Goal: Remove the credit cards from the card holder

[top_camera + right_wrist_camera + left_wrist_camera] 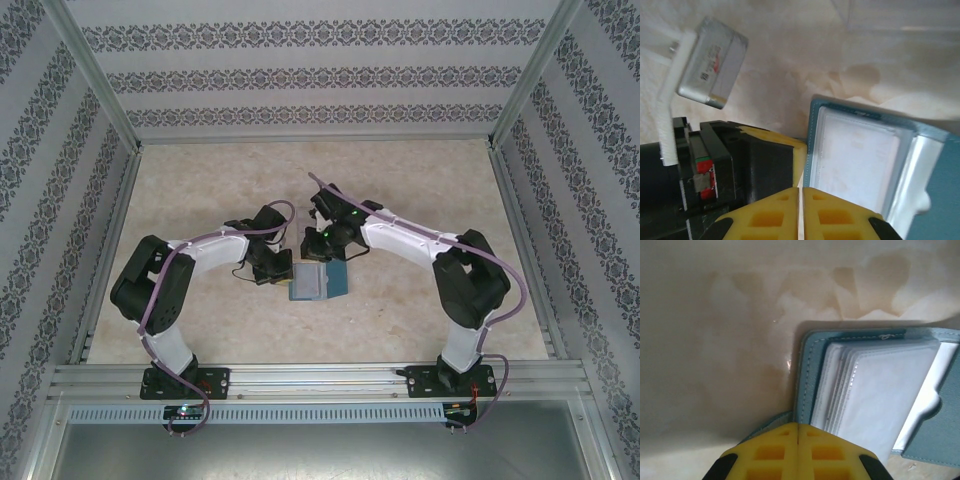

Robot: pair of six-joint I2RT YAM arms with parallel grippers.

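Left gripper (798, 432) sits shut at the open card holder (807, 365); right gripper, nearly shut, is still above it.

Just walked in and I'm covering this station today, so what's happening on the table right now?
Both arms meet at the open teal card holder lying mid-table. The left tool is shut at one edge of it, and the right tool is nearly shut above the holder; whether either pinches anything is unclear. The clear sleeves lie fanned inside; nothing is pulled out yet.
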